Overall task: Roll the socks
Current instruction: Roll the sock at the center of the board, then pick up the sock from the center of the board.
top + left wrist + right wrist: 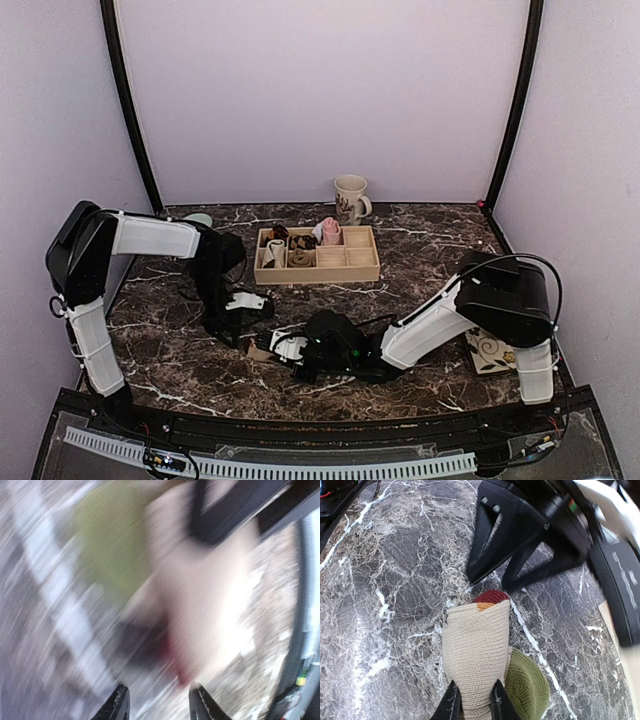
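Spanning the view, the marble table [420, 250] carried a wooden tray [316, 272] at the back, with a mug [350, 197] behind it. The right gripper [474, 707] was pinched narrow on the tan sock [476, 645], which lay near the front edge. The left gripper [158, 705] stood part open and empty, just beyond the sock's red end.

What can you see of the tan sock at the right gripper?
The tan sock is a cream-tan knit, bunched into a thick folded or partly rolled bundle lying on the dark marble table. Its far end shows a dark red band with a small orange patch. An olive green patch bulges out at its near right side. The right gripper pinches its near end. The left gripper, jaws apart, hangs just beyond the red end, seemingly not touching.
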